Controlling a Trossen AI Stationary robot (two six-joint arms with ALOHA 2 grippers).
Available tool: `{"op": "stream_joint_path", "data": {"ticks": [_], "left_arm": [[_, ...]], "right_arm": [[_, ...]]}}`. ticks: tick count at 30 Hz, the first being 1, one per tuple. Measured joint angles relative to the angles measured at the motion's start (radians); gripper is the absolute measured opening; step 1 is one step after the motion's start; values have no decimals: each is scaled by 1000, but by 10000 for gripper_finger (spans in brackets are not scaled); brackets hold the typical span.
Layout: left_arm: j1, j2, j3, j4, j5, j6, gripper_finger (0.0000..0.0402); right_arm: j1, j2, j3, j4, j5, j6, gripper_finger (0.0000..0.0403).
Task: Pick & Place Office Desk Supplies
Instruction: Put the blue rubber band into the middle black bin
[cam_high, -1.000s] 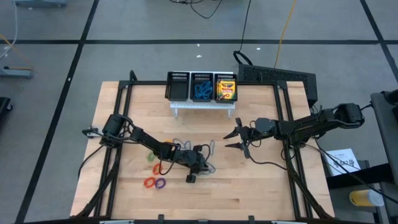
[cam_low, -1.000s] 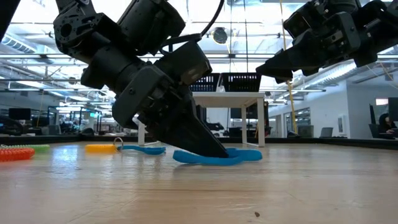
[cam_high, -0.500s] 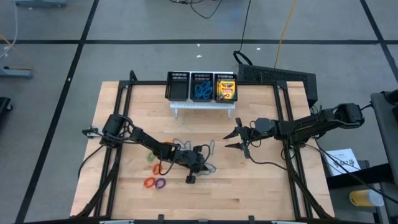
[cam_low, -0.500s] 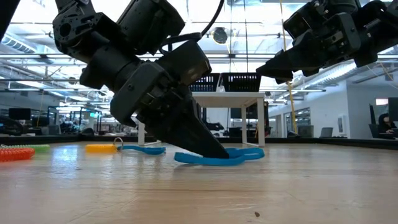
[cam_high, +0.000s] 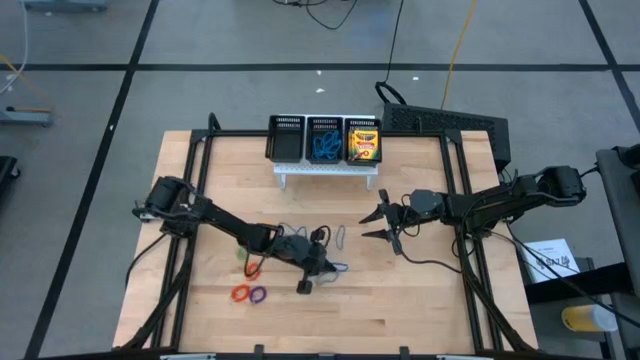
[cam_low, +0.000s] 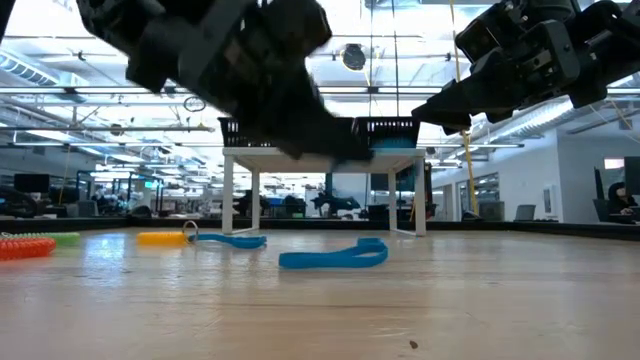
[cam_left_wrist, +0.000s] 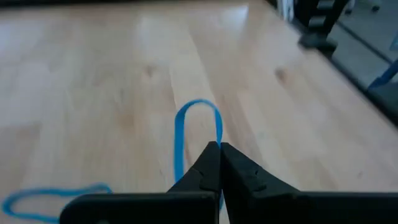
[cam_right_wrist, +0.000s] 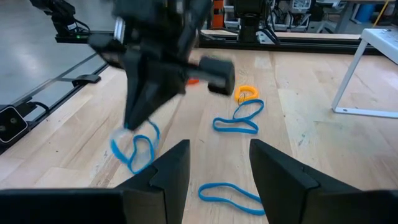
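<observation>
My left gripper (cam_high: 325, 264) is shut and hangs raised over the middle of the table, near its front. A thin blue oval loop (cam_left_wrist: 198, 118) runs in between its fingertips. In the right wrist view a blue loop (cam_right_wrist: 135, 148) dangles under those fingertips (cam_right_wrist: 129, 123). Another blue loop (cam_low: 335, 256) lies flat on the wood below, and more blue loops (cam_right_wrist: 237, 118) lie beside an orange loop (cam_right_wrist: 247, 93). To the right of centre my right gripper (cam_high: 385, 224) stands open and high, touching nothing. My left gripper pinches one end of the thin blue loop (cam_left_wrist: 219, 138) between its two shut fingertips. The fingers slant down toward the table's right edge. The loop hangs slack below the fingertips; whether its lower end is clear of the wood I cannot tell.
A black three-compartment organiser (cam_high: 285, 140) on a white stand (cam_high: 330, 172) sits at the far edge, with blue loops (cam_high: 323, 148) in its middle bin and a crayon box (cam_high: 364, 143) in its right one. Red (cam_high: 240, 293), purple (cam_high: 259, 295) and green (cam_high: 243, 252) loops lie front left.
My left gripper has shut its fingers at the table top on the blue loops and then risen well clear of the wood, tipping a little. One blue loop has come up with it; another has stayed flat on the table.
</observation>
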Motion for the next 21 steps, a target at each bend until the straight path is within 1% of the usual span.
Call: {"op": "stream_joint_path", "data": {"ticks": [4, 8, 12, 15, 21], "left_arm": [[3, -57, 1, -18, -22, 7, 2], [3, -116, 1, -31, -107, 9, 2], [4, -186, 1, -38, -155, 27, 1], [4, -242, 1, -43, -209, 47, 2], [6, -349, 2, -105, -326, 138, 2]], "right_arm": [[0, 0, 0, 0, 1, 0, 155], [0, 0, 0, 0, 1, 0, 155], [0, 0, 0, 0, 2, 0, 155], [0, 0, 0, 0, 2, 0, 155], [0, 0, 0, 0, 2, 27, 155]]}}
